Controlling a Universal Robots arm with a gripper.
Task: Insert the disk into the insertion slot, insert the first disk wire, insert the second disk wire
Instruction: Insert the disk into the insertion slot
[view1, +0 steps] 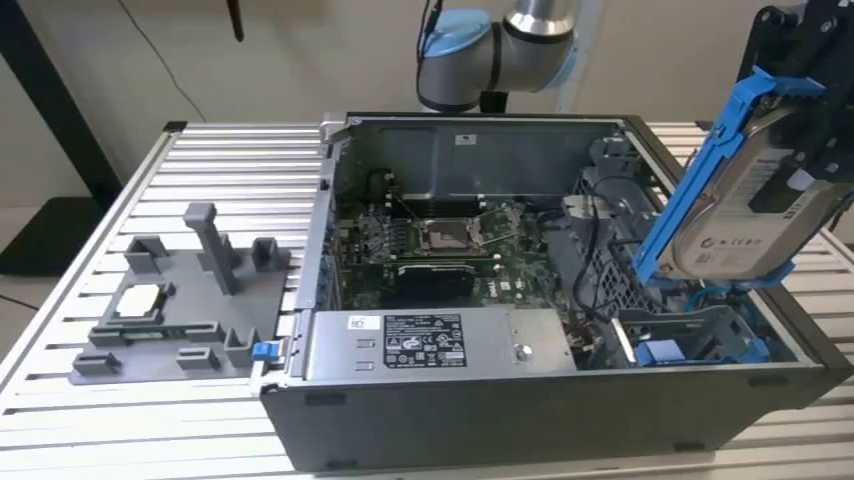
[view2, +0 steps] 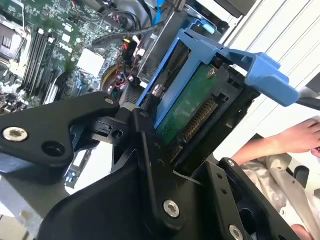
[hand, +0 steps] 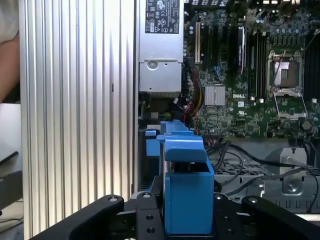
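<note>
The disk (view1: 742, 215), a silver-grey drive with a pale label in a bright blue carrier, hangs tilted and nearly on edge above the right end of the open computer case. My gripper (view1: 790, 172) is shut on it near its upper end. In the second wrist view the disk's green board and connector (view2: 192, 110) show between the black fingers (view2: 146, 131) of my gripper (view2: 184, 146). In the first wrist view the disk's blue carrier (hand: 185, 192) stands between the same fingers, with my gripper (hand: 183, 220) around it. The insertion slot (view1: 683, 345), a grey perforated cage with blue fittings, lies just below the disk.
A long grey box with a black-and-white sticker (view1: 427, 342) lies along the case's front. The green motherboard with its square socket (view1: 447, 235) fills the middle. Loose black cables (view1: 594, 255) run beside the cage. A grey fixture (view1: 187, 300) sits at the exterior view's left. A person's hand (view2: 295, 140) is nearby.
</note>
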